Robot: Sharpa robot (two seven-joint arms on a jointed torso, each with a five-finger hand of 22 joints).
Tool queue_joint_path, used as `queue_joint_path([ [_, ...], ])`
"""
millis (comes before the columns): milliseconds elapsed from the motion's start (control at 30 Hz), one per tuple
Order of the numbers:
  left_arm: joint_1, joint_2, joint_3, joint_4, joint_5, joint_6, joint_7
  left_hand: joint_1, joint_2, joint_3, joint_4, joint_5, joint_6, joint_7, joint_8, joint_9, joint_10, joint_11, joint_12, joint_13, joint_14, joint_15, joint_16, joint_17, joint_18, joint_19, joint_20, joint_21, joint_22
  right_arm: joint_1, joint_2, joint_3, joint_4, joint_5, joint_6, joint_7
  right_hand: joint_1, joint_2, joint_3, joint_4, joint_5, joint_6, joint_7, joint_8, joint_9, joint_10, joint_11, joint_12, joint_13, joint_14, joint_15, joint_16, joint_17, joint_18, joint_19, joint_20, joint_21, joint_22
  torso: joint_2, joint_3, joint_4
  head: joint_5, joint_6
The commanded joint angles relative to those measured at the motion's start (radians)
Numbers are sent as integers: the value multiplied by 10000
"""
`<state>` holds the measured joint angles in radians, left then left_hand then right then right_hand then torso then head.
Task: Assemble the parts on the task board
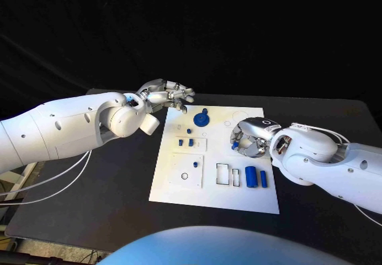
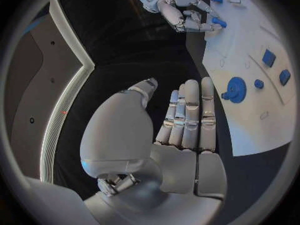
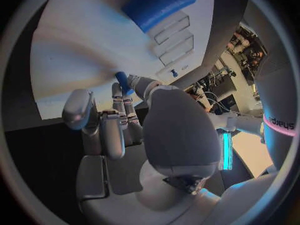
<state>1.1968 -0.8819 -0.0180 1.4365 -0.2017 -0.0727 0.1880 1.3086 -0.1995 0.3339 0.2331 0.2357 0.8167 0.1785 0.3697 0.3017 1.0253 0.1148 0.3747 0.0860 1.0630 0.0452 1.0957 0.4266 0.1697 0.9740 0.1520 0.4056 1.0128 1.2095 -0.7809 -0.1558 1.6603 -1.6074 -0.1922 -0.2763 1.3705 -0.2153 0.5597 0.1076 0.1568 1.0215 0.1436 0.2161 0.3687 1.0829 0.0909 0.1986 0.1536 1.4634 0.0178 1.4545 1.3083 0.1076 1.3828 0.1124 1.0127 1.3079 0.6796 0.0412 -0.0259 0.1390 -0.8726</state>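
The white task board [image 1: 179, 190] lies mid-table. On it are a round blue knob [image 1: 201, 117], two small blue blocks [image 1: 186, 142] and two blue cylinders [image 1: 256, 177] beside empty rectangular slots [image 1: 229, 174]. My left hand [image 1: 167, 94] hovers off the board's far left corner, holding nothing, with its fingers [image 2: 190, 115] partly curled; the knob [image 2: 235, 89] lies just beyond them. My right hand [image 1: 248, 141] is low over the board's right side and pinches a small blue part [image 3: 123, 82] at its fingertips, also seen from the left wrist [image 2: 218, 21]. A blue cylinder [image 3: 159, 5] lies ahead of it.
The black table [image 1: 119, 182] spreads around the board, with its edges at the back [image 1: 318, 100] and near left. White cables [image 1: 48, 182] hang under my left arm at the table's left side.
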Motion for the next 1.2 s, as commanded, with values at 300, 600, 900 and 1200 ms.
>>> queue_joint_path([
  [300, 7, 22, 6, 24, -23, 185, 14, -1, 75, -83, 4, 16, -61, -15, -37, 14, -59, 2, -48, 16, -22, 41, 46, 12, 96, 23, 48, -68, -16, -42, 37, -6, -48, -248, -551, -281, 90, 241, 684, -190, -472, 381, -125, 330, 262, 642, -173, 42, 43, 539, -225, 88, 169, -78, 249, -132, 416, 696, 1, -4, 9, -39, 0],
  [600, 7, 21, 6, 6, -23, 216, 4, -1, 75, -83, 4, 16, -61, -15, -37, 14, -59, 2, -48, 16, -22, 41, 46, 12, 96, 23, 48, -68, -16, -21, -220, 20, 300, -335, -1441, -379, 181, 278, 1054, -559, -437, 509, -196, 634, 615, 1085, -316, 118, 182, 569, -349, 133, 256, -121, 346, -260, 651, 834, -10, -13, 8, -28, 0],
  [900, 5, 35, 6, -51, -23, 245, 0, 17, 94, -107, 13, 19, -69, -12, -40, 20, -70, 5, -51, 25, -25, 44, 52, 15, 96, 25, 52, -70, -22, 286, -608, 134, 1127, -281, -1778, -387, 172, 240, 1087, -621, -442, 508, -197, 671, 673, 1119, -322, 112, 205, 576, -358, 146, 283, -131, 362, -273, 697, 862, -16, -10, 6, -7, 16],
  [1200, 0, 96, 3, -159, -16, 336, 12, 108, 149, -198, 41, 251, -83, -4, -43, 51, -95, 13, -58, 71, -42, 51, 72, 22, 100, 33, 62, -78, -47, 143, -161, 167, 1899, -138, -1663, -176, 170, 200, 1155, -709, -388, 466, -190, 689, 737, 1120, -318, 81, 230, 577, -362, 146, 277, -125, 350, -285, 660, 864, -26, 12, -17, -3, 112],
])
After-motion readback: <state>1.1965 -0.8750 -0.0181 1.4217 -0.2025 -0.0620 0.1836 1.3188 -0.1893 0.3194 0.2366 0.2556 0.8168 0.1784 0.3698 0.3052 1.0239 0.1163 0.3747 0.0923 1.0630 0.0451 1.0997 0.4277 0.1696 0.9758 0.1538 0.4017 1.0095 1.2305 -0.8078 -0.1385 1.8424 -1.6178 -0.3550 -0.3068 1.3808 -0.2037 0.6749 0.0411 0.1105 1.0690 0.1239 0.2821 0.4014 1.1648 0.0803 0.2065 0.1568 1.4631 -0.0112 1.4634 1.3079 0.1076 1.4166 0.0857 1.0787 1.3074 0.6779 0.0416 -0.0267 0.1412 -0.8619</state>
